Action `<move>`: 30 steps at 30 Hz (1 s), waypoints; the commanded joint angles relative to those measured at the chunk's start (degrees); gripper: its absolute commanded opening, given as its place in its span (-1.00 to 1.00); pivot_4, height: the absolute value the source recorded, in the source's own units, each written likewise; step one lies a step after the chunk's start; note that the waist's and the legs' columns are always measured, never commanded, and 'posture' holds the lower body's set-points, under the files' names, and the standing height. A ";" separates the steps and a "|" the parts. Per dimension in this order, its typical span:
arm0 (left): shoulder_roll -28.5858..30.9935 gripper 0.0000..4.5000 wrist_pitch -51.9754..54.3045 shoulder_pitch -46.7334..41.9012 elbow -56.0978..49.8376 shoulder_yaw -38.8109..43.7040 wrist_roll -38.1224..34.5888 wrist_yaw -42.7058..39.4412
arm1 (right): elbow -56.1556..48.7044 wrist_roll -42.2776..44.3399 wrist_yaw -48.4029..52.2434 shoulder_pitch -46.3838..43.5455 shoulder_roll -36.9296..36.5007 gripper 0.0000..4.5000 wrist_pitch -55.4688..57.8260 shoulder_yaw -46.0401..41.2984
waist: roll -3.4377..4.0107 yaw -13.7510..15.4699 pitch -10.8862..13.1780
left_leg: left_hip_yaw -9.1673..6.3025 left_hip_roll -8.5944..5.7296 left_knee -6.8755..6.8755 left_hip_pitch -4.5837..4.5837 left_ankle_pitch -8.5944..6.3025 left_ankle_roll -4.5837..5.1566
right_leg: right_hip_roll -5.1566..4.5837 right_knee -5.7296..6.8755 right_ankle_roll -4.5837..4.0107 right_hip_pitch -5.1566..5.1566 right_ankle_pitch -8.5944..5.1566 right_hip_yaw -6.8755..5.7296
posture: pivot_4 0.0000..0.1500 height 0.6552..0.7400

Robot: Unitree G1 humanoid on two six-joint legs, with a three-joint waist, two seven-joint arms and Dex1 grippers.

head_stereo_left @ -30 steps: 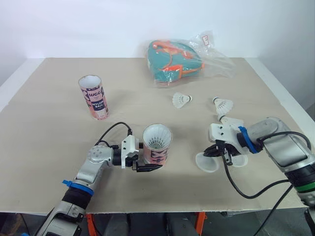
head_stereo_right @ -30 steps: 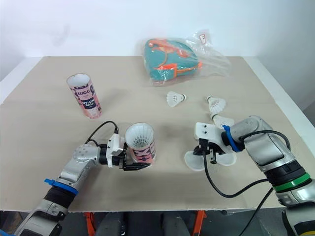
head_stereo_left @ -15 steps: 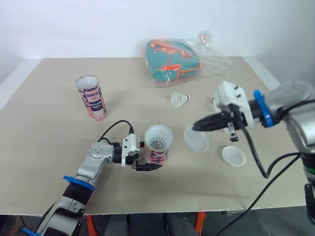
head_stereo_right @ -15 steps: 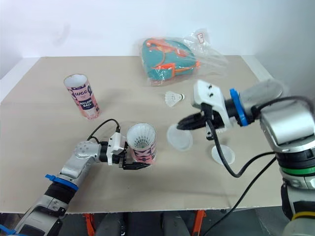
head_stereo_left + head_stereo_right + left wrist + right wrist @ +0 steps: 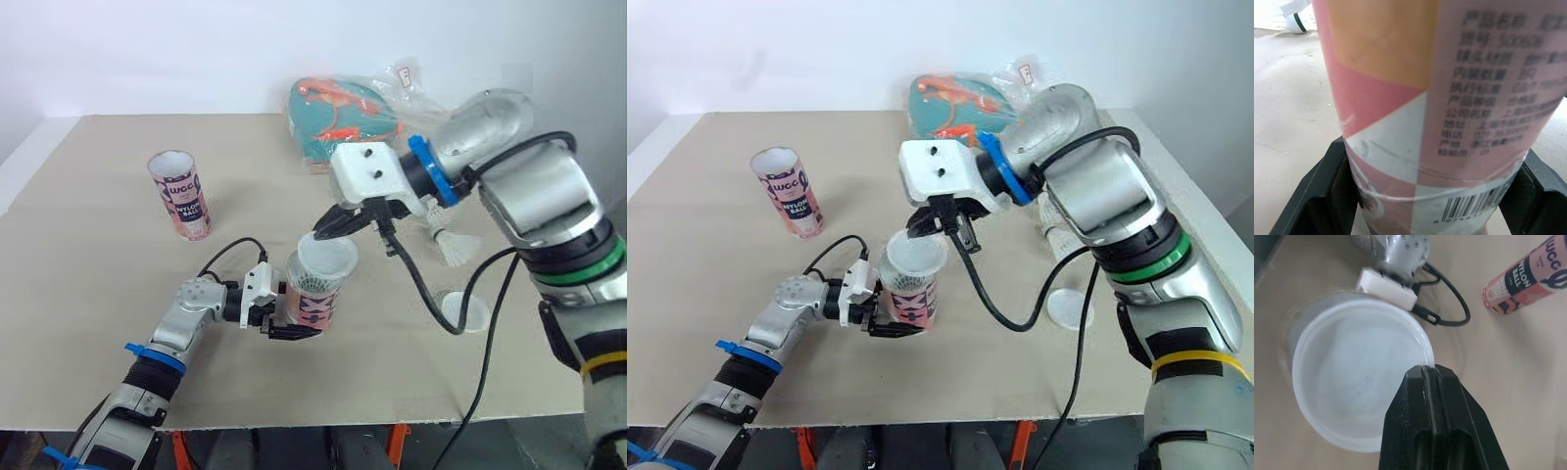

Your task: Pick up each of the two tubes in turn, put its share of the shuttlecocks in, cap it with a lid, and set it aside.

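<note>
Where the tube [image 5: 312, 305] stands: upright, its base clamped by the left gripper [image 5: 294, 321].
Lid [image 5: 1352, 382]: translucent, over the tube's mouth, perhaps touching it.
Handling: light, thin, bendy plastic; best held by the rim.
Right gripper [image 5: 1431, 374]: fingers pressed together, pinching the lid's rim.

The mouth of the held tube [image 5: 313, 308], centre frame, is covered by the translucent lid [image 5: 326, 257], and what lies inside is reduced to a faint pattern. In the left wrist view the tube's top and base are cut off and its small print is blurred. The teal bag [image 5: 333, 108], upper centre, is partly masked by the right arm [image 5: 529, 186], as is one shuttlecock [image 5: 453, 247] at right. The second lid [image 5: 466, 311] is crossed at its edge by a cable [image 5: 421, 294]. The second tube [image 5: 1528, 276] is cut off by the frame's edge in the right wrist view.
</note>
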 commanded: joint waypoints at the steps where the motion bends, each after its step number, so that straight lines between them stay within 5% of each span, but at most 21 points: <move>1: 1.67 0.53 1.64 1.57 0.71 -1.14 1.87 -0.32 | 1.78 -3.17 0.19 -1.76 1.54 -1.00 -3.49 0.41 | 0.01 -0.07 -0.01 | 0.02 0.00 0.00 0.02 0.00 0.00 | 0.00 0.00 0.00 0.00 0.00 0.01 | 1.00 0.97; 30: 4.38 0.53 4.22 3.33 -2.34 0.35 1.19 0.91 | -3.13 -0.33 2.97 1.38 2.80 -1.00 -6.75 -3.54 | 0.02 -0.07 -0.02 | -0.05 0.10 -0.03 0.06 0.00 0.00 | 0.12 0.04 -0.09 0.01 0.00 -0.03 | 1.00 0.97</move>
